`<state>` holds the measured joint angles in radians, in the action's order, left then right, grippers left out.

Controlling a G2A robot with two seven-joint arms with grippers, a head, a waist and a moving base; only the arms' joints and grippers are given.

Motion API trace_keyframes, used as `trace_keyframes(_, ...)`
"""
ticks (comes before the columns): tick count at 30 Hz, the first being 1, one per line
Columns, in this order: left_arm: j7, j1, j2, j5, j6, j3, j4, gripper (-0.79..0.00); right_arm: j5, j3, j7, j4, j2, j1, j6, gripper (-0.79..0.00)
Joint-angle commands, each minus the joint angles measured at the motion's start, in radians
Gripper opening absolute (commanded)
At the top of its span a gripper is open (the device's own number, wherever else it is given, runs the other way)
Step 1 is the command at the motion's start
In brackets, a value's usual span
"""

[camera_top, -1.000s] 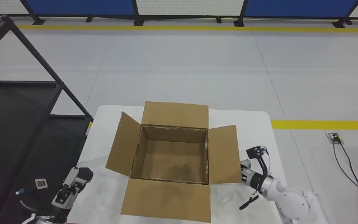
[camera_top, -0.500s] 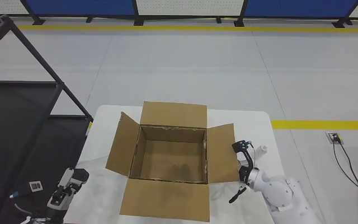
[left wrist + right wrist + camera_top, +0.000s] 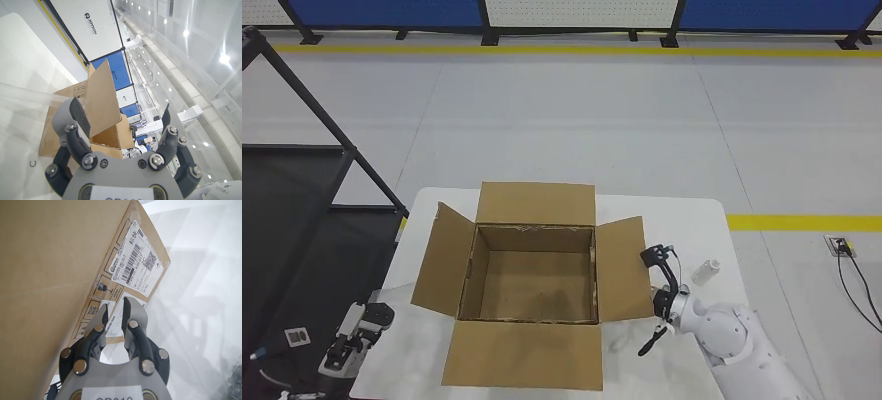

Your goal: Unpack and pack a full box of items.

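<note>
While the left pincer (image 3: 121, 106) hung by the near left corner of the counter (image 3: 682, 215), its jaws stood wide apart with nothing between them, facing the cardboard box (image 3: 527, 290). That box sat upright around the middle of the counter, all four flaps folded outward and its brown inner floor showing. The near flap (image 3: 522, 355) spread out toward the near edge. Just beside the right flap (image 3: 620, 270) was the right pincer (image 3: 115, 307), its fingers parted by a narrow gap and holding nothing, close to the box's right wall, where white shipping labels (image 3: 136, 262) were stuck. Whether it touched the cardboard could not be told. Farther right, apart from the box, a small white bottle (image 3: 705, 269) sat on the counter. Beyond the counter's far edge lay grey floor with a yellow line (image 3: 542, 48) and blue panels (image 3: 382, 12).
</note>
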<state>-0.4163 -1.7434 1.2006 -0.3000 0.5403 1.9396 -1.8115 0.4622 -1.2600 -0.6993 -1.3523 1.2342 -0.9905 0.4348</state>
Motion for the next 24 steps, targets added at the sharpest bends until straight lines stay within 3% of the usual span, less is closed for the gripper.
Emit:
trace_keyframes(1, 0.000, 0.000, 0.000, 0.000, 0.001, 0.000, 0.000, 0.000, 0.010, -0.014, 0.016, -0.018, -0.004, -0.010, 0.000, -0.502)
trace_keyframes(6, -0.004, 0.002, 0.001, 0.003, -0.003, -0.005, 0.000, 0.000, 0.047, -0.117, 0.038, -0.149, -0.030, -0.112, -0.010, -0.299)
trace_keyframes(7, -0.006, 0.004, 0.001, 0.004, -0.005, -0.008, -0.001, 0.000, 0.045, -0.145, 0.036, -0.183, -0.036, -0.140, -0.010, -0.163)
trace_keyframes(9, -0.010, 0.008, 0.001, 0.008, -0.007, -0.014, -0.003, 0.000, 0.058, -0.204, 0.027, -0.250, -0.048, -0.200, -0.009, -0.018)
trace_keyframes(19, -0.020, 0.024, 0.001, 0.029, -0.016, -0.041, -0.012, 0.000, 0.102, -0.420, -0.049, -0.479, -0.088, -0.452, -0.006, 0.000)
trace_keyframes(24, -0.019, 0.023, 0.001, 0.034, -0.019, -0.044, -0.017, 0.000, 0.037, -0.471, 0.018, -0.504, -0.090, -0.506, 0.024, 0.000)
